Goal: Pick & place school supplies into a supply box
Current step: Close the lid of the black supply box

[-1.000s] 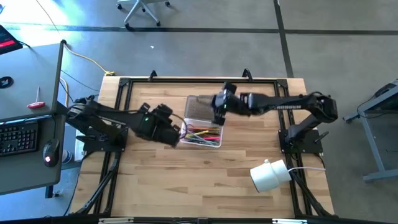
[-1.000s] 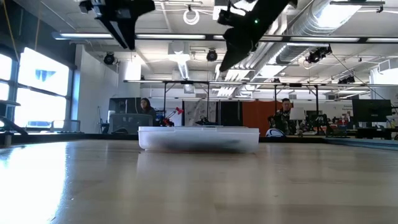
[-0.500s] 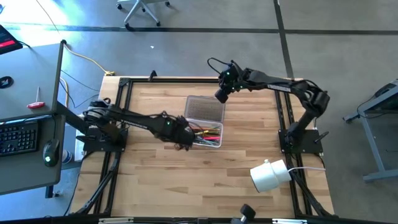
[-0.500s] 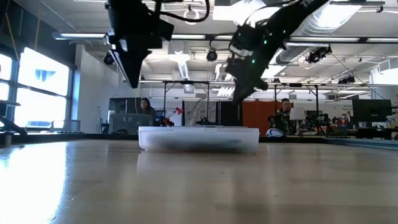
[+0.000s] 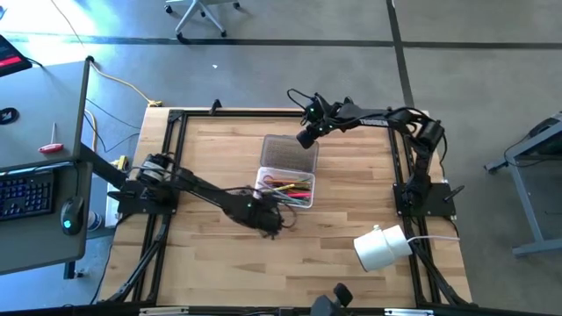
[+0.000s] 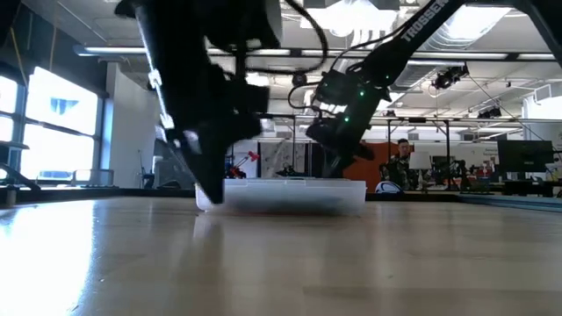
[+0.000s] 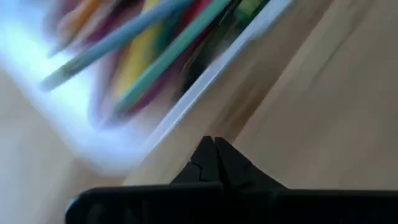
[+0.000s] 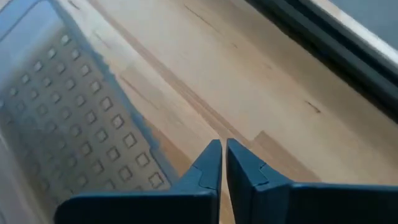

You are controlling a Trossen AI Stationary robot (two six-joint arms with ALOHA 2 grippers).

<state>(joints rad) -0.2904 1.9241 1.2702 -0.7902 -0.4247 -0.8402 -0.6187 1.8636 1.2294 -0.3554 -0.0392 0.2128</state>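
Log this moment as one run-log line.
left pincer: shut, empty, low beside supply box | right pincer: shut, empty, by open lid | school supplies: in box

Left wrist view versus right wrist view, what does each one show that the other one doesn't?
Only the left wrist view shows the pens and pencils lying in the supply box. Only the right wrist view shows the box's dotted lid and the table's dark frame. Both show a shut gripper, left gripper and right gripper, empty, over the wooden table.
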